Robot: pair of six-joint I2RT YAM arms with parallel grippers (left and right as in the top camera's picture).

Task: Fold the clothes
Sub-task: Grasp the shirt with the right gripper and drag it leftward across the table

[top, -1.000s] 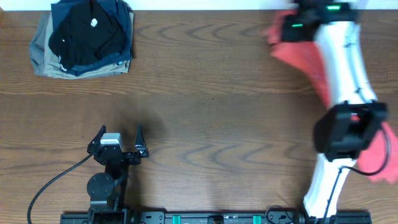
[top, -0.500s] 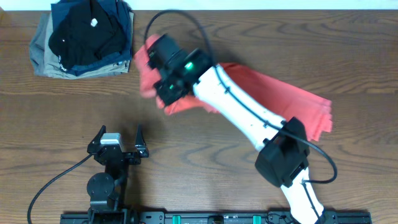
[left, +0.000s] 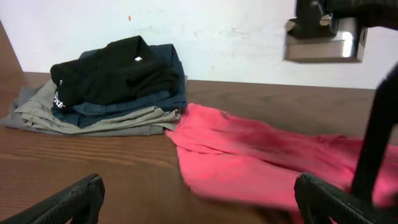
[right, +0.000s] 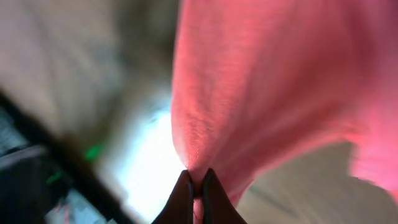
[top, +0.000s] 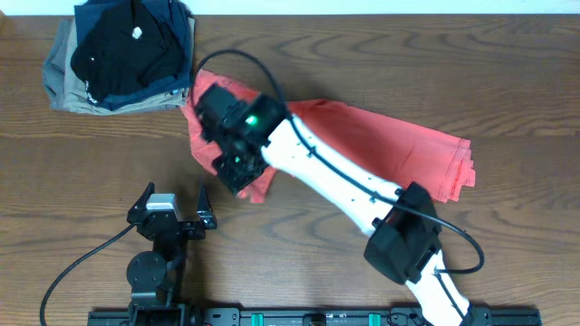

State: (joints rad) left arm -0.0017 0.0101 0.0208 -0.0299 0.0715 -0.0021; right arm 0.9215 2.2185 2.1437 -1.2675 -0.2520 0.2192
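Task thing: coral-red T-shirt (top: 390,145), on the table (top: 91,163) as a bunched, rumpled strip, not spread flat; no lettering visible.
Long axis: roughly left to right. Left end far, just beside the pile of folded garments (top: 122,54); right end slanting a little nearer, layered edges showing there.
Right claw (top: 234,167): over the shirt's left end, arm lying diagonally across the cloth. In the wrist view, fingertips (right: 186,186) pressed together on a pinch of red cloth, a ridge of fabric running away from the pinch. Background smeared, unreadable.
Left claw (top: 175,193): fingers spread wide, nothing between them; near the front edge, apart from the shirt.
Key relation: shirt's left end far and slightly right of the left claw, close ahead in the left wrist view. Left arm nearer that end; right arm's base nearer the right end.
Step (judged): laying out and flattening, no fold made yet.
Progress (judged): early, with sleeves and hem not yet distinguishable.
Next move (judged): needs the strip opened across its short axis, likely with a second hold on the left end from the left claw.
Risk (judged): left end nearly touching the pile, so any pull toward far-left may catch or shift it.
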